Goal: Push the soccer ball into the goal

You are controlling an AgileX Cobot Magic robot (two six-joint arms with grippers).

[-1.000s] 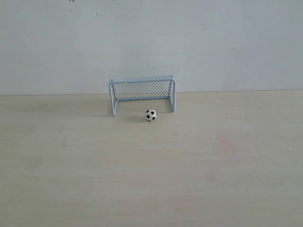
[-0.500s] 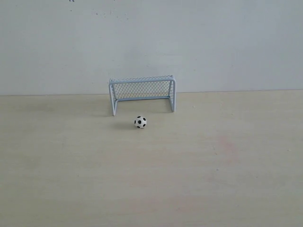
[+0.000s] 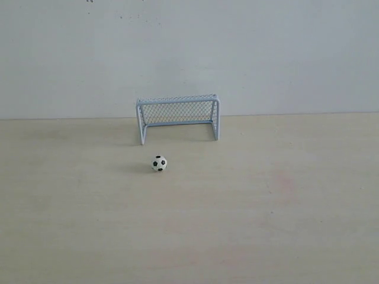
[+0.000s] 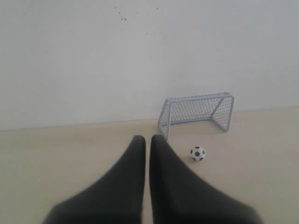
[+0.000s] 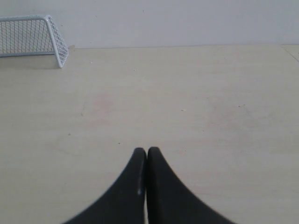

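The soccer ball (image 3: 159,163) is a tiny white ball with black patches. It lies on the pale table in front of the goal (image 3: 178,116), a short way out from the goal's left post. The goal, a pale blue-white wire frame with mesh, stands against the wall. In the left wrist view the ball (image 4: 197,153) lies well ahead and to the right of my left gripper (image 4: 148,138), which is shut on nothing, with the goal (image 4: 197,113) beyond. My right gripper (image 5: 146,151) is shut and empty, far from the goal (image 5: 32,38). Neither gripper shows in the exterior view.
A plain grey-white wall (image 3: 189,53) runs behind the goal. The table (image 3: 284,207) is a light wooden surface with a faint pinkish stain (image 3: 283,180) to the right of the ball.
The ball has rolled away from the goal mouth, toward the front and left of the exterior view. The goal has not moved.
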